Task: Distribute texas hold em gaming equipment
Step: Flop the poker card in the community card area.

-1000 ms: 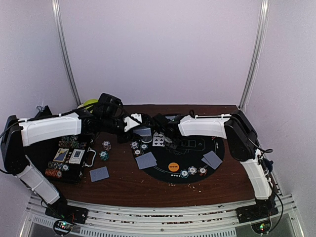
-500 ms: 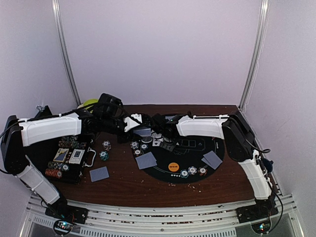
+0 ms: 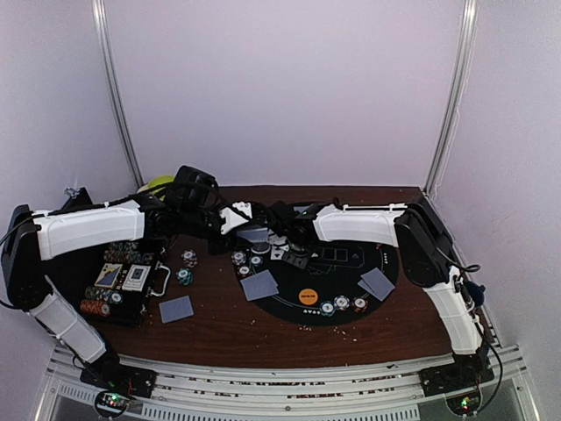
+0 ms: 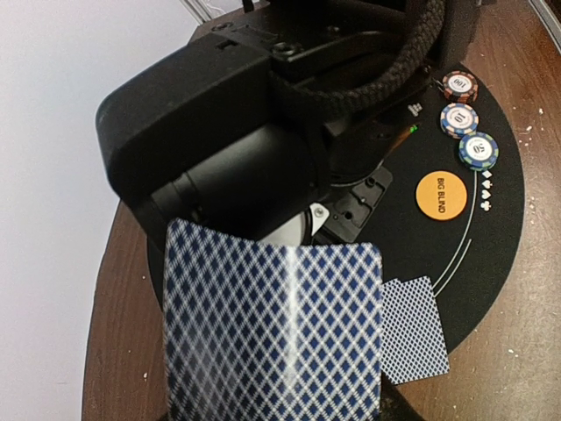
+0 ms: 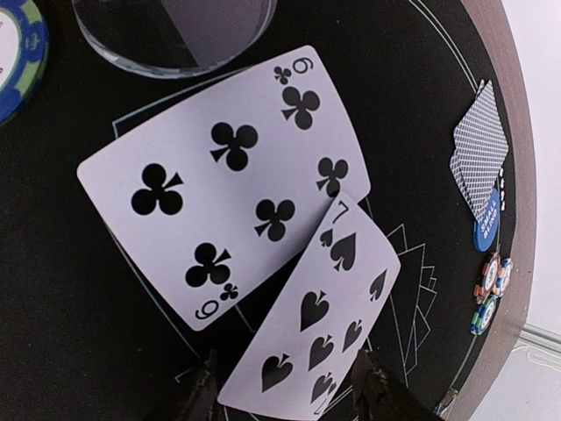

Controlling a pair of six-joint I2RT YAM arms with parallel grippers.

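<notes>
Thin, slick and bendy, best pinched by an edge, a blue-backed card sits gripped in the left tool above the mat's far-left edge, where the right tool stands parted astride the seven of spades.

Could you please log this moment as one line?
left gripper: shut on blue-backed card | right gripper: open over seven of spades | six of clubs: face up, partly beneath it

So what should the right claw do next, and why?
Probably lift the right claw straight up: its jaws stand open either side of the seven of spades, which lies face up on the mat, overlapping the six of clubs. The left claw holds another blue-backed card, likely next.
</notes>
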